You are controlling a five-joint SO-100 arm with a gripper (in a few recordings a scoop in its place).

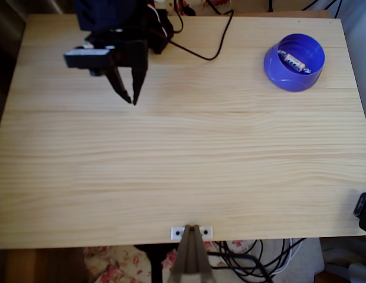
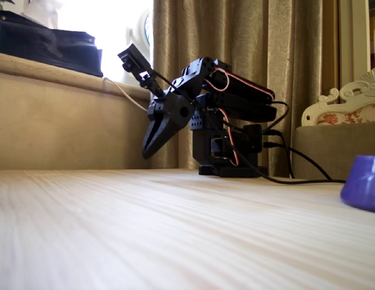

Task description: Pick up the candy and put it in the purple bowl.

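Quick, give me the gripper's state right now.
Gripper: empty, holding nothing, fingers nearly together with a narrow gap at the tips, folded back near the arm's base. The candy lies in the purple bowl.

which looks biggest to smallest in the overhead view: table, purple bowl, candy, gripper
1. table
2. purple bowl and gripper: look about alike, and the gripper sits nearer the camera, so unranked
3. candy, inside the bowl

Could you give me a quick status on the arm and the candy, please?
Gripper empty, folded back near its base, jaws near closed. Candy lying inside purple bowl. Wooden table bare between them.
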